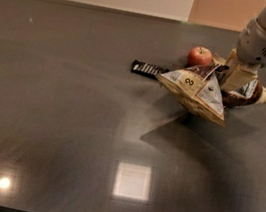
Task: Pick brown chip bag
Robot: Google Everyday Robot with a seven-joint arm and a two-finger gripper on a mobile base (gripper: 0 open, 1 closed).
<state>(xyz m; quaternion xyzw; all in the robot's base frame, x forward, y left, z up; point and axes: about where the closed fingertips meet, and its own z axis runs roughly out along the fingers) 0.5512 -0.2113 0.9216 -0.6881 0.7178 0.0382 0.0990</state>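
Observation:
The brown chip bag (196, 91) is a crinkly tan and dark-brown bag with a white label panel, at the right of the dark table (70, 118). My gripper (231, 81) comes down from the upper right and is shut on the bag's right part. The bag hangs tilted just above the table and casts a shadow below it. Its dark-brown end shows behind the fingers (239, 75).
A red apple (200, 56) sits just behind the bag. A small black wrapped bar (147, 69) lies to the bag's left. The table's right edge is close behind the arm. A light patch reflects on the tabletop near the front.

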